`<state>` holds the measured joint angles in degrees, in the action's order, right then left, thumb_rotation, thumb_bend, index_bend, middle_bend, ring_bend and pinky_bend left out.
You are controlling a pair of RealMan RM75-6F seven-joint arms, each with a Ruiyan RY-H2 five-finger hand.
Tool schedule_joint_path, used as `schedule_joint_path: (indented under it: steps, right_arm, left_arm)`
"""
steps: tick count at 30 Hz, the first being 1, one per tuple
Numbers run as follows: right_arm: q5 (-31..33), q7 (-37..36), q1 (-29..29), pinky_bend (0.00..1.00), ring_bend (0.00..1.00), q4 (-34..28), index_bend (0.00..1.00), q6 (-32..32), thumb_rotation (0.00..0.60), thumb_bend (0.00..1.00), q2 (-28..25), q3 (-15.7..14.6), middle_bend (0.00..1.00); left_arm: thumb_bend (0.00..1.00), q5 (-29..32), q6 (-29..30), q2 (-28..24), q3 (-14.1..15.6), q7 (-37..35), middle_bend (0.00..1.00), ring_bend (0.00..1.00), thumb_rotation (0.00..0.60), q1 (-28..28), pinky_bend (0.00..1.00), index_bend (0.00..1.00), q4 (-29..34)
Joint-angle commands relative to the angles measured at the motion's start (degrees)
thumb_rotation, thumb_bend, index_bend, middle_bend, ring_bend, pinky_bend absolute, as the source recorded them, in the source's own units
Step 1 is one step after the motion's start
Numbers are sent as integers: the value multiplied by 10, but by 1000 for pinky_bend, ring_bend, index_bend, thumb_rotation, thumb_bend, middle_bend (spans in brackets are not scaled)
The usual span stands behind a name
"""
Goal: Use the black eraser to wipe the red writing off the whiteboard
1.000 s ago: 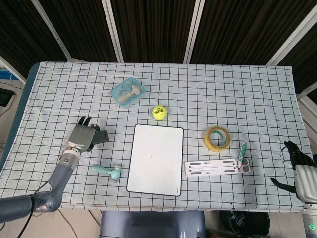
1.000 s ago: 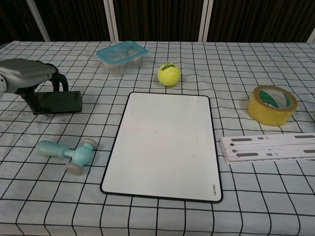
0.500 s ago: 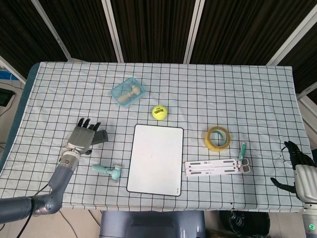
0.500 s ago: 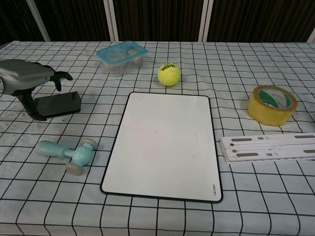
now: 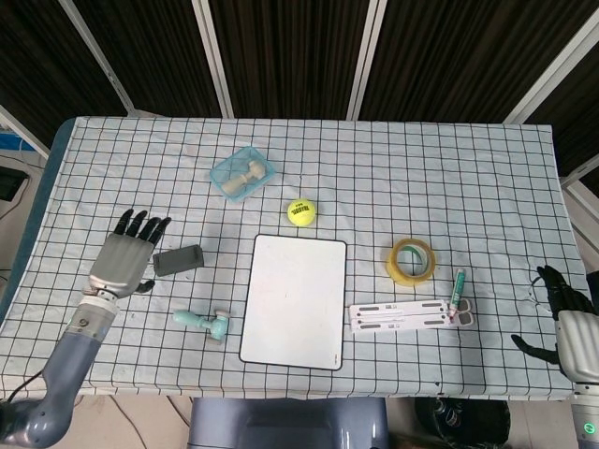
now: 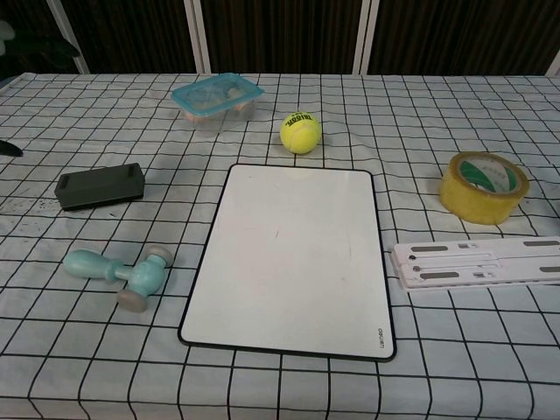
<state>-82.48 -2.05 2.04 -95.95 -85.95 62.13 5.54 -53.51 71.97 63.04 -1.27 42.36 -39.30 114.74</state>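
Small illegible print on tennis ball (image 6: 300, 132) and whiteboard (image 6: 293, 258) corner.

Bright, even overhead light fills both views, leaving only short soft shadows. The white rectangular whiteboard (image 6: 296, 258) shows a mild sheen without glare. Focus is sharp throughout, and the dark background stays underexposed.

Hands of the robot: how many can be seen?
2. The left hand hovers by the table's left side, beside the eraser. The right hand is at the lower right corner, partly cropped.
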Motion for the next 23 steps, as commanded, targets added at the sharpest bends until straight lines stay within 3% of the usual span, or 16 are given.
schedule_joint_path:
  steps: [1, 7, 12, 17, 23]
  right_arm:
    - [-2, 3, 0, 214, 194, 2, 60, -2, 600, 85, 1, 0, 89]
    - [-6, 11, 0, 213, 190, 5, 59, -7, 600, 81, 2, 0, 89]
    - [-13, 20, 1, 212, 184, 11, 59, -13, 600, 68, 4, 1, 86]
    - [-18, 27, 0, 212, 179, 15, 60, -18, 600, 63, 6, 0, 82]
    - [-18, 25, 0, 212, 179, 16, 60, -18, 600, 62, 7, 1, 80]
  left_arm:
    - [49, -97, 44, -56, 43, -43, 58, 0, 600, 57, 0, 0, 45]
    - [37, -228, 87, -102, 92, -134, 51, 0, 600, 126, 0, 0, 37]
    - [37, -324, 127, -117, 124, -198, 51, 0, 600, 178, 0, 0, -11]
    - [37, -375, 153, -123, 136, -229, 51, 0, 600, 212, 0, 0, -43]
    - [38, -390, 166, -124, 125, -249, 51, 0, 600, 234, 0, 0, -62]
